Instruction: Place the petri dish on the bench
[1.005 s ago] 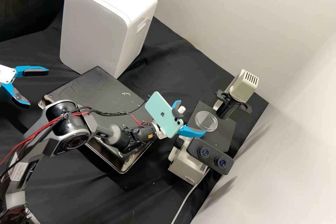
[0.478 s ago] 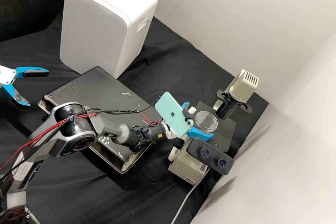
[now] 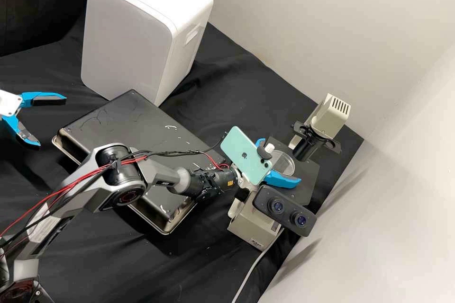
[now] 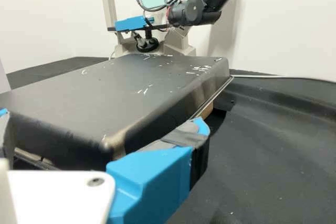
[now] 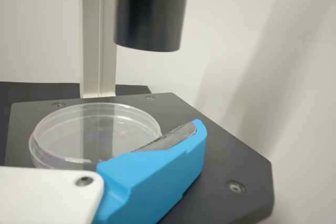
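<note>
A clear round petri dish [image 3: 284, 163] [image 5: 94, 132] lies on the microscope's black stage [image 3: 303, 184] [image 5: 231, 166], under the dark objective [image 5: 152, 9]. My right gripper [image 3: 279, 163], with a mint phone [image 3: 245, 155] on its wrist, stands open at the stage. One blue finger is on each side of the dish, and one finger [image 5: 157, 166] lies close along the dish's rim. I cannot tell whether it touches. My left gripper [image 3: 50, 120] hangs open and holds nothing at the bench's far left, its blue finger [image 4: 152, 182] near the tray's corner.
A dark flat metal tray [image 3: 123, 123] [image 4: 131, 93] lies mid-bench under the right arm. A white box-shaped appliance [image 3: 142, 33] stands behind it. The microscope's eyepieces [image 3: 284, 210] and lamp head [image 3: 329, 113] flank the stage. A pale wall runs close on the right.
The right arm has stretched out to the right, carrying its open gripper from beside the stage to around the petri dish. The left gripper has stayed still.
</note>
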Available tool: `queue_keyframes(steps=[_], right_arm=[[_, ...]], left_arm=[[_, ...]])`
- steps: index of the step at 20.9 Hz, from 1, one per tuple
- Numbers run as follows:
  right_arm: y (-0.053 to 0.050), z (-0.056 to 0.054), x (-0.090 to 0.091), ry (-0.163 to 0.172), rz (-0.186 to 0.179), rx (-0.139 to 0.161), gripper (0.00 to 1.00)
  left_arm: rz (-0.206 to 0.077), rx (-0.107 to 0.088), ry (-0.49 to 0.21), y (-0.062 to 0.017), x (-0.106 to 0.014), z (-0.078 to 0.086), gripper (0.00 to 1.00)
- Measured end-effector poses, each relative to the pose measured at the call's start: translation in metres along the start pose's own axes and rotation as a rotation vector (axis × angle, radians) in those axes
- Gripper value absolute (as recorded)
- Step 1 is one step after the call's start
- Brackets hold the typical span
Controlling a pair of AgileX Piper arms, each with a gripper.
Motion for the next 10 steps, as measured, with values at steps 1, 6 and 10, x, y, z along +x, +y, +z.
queue_keyframes(steps=[1,6,10], right_arm=[[0.0007,-0.0007,0.0019,0.004,0.004,-0.002,1.0],[-0.0017,-0.0002,0.0076,0.007,0.001,-0.014,1.0],[-0.0017,-0.0011,0.0079,0.012,-0.003,-0.015,0.0]], left_arm=[[-0.001,0.0,0.003,-0.0003,0.0002,-0.0003,1.0],[0.001,-0.011,0.019,-0.0008,0.0007,-0.0018,1.0],[-0.004,-0.013,0.028,-0.0022,0.0014,-0.0028,1.0]])
